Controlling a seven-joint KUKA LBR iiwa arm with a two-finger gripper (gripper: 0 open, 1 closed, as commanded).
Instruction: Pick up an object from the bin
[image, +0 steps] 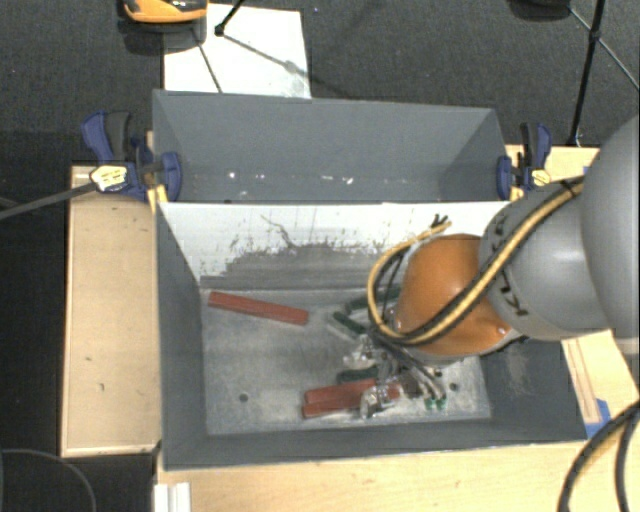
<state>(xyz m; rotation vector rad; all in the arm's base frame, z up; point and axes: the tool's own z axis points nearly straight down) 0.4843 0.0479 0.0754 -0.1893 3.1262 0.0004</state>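
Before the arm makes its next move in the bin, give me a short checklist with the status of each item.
1. Gripper low over the bin floor, near the front wall: ok.
2. A thing within reach: a short reddish-brown block lies right beside the gripper, toward the view's left: ok.
3. Block actually gripped: cannot tell, the arm's wrist hides the contact.
4. Space around the gripper free of clutter: not ok, small green pieces lie close behind it.
5. Long reddish-brown bar out of the way: ok, it lies apart at the back left of the floor.
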